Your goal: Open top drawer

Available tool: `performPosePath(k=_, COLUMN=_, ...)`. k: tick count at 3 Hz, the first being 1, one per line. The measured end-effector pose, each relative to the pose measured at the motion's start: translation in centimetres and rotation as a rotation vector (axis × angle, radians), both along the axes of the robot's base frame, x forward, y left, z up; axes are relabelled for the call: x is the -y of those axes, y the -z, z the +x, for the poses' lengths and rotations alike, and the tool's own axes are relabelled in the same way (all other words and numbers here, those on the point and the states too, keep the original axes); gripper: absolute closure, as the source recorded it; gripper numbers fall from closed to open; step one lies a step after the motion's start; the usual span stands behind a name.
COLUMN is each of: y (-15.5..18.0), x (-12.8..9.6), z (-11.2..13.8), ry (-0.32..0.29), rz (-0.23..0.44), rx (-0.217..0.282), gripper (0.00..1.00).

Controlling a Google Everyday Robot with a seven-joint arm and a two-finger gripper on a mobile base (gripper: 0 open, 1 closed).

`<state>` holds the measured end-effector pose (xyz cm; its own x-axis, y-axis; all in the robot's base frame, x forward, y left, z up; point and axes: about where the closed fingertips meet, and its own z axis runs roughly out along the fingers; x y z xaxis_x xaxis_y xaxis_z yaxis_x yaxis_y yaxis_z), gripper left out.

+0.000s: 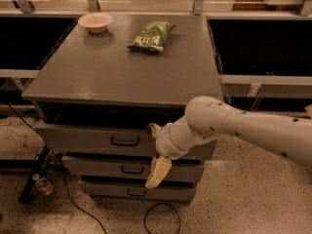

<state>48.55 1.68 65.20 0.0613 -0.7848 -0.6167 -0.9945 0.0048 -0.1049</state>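
Looking first at the fingers (pixel 159 171), we find them spread apart and clasping nothing: one tip sits at the upper edge of the top drawer (pixel 83 139), and the other hangs below it across the middle drawer (pixel 97 167). The gripper (pixel 155 154) sits at the top drawer's front, just right of its black handle (pixel 125 141). Above the top drawer is a dark gap, then the cabinet top (pixel 122 77) with a bowl (pixel 95 22) and a green chip bag (pixel 152 35).
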Motion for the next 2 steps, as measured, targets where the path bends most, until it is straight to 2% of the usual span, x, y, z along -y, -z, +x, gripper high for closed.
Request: performPosePath(k=2, y=0.1, x=0.9, z=-3.0, ry=-0.042, rz=0.003, rx=-0.028, gripper=0.0)
